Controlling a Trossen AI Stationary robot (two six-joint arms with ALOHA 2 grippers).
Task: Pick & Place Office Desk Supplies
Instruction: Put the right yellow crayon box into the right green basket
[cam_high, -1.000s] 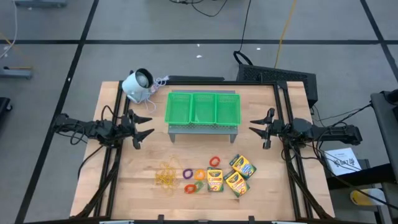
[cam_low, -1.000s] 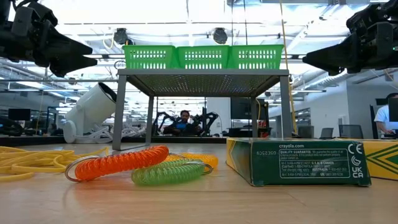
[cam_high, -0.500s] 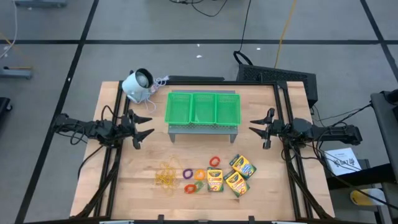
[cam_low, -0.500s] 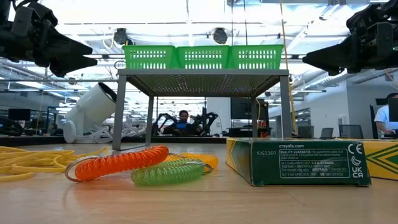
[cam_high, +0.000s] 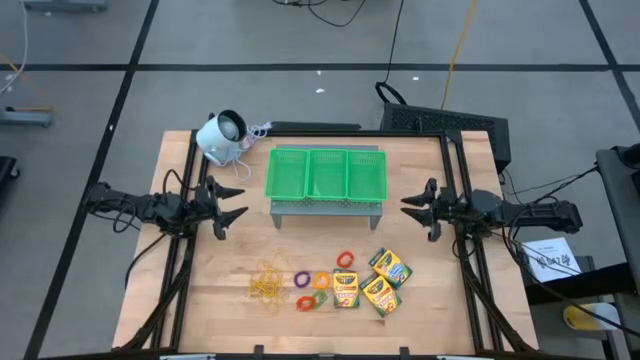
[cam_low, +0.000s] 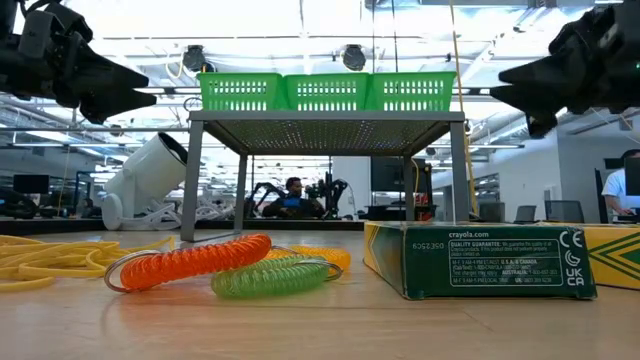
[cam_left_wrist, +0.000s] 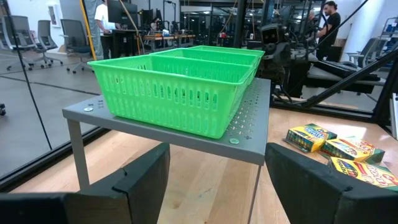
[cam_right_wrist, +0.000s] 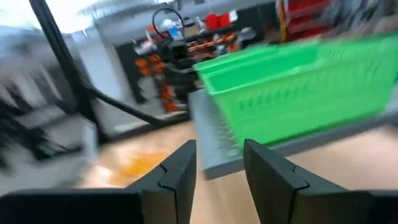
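Observation:
Three yellow-and-green crayon boxes lie flat near the table's front, right of centre. Left of them lie small red, orange, purple and green rings and a tangle of yellowish rubber bands. In the low view an orange ring, a green ring and a crayon box rest on the wood. My left gripper hovers open at the table's left side, pointing level toward the middle. My right gripper hovers open at the right side, pointing level toward the middle. Neither has anything between its fingers.
A green three-part tray sits on a grey perforated stand at the middle of the table, between the two grippers. A white round-headed device with a cord lies at the far left corner. Bare wood lies in front of the stand.
My right gripper has rolled about the line it points along, staying in place; its fingers now stand turned against before. The left gripper and all the supplies have kept still.

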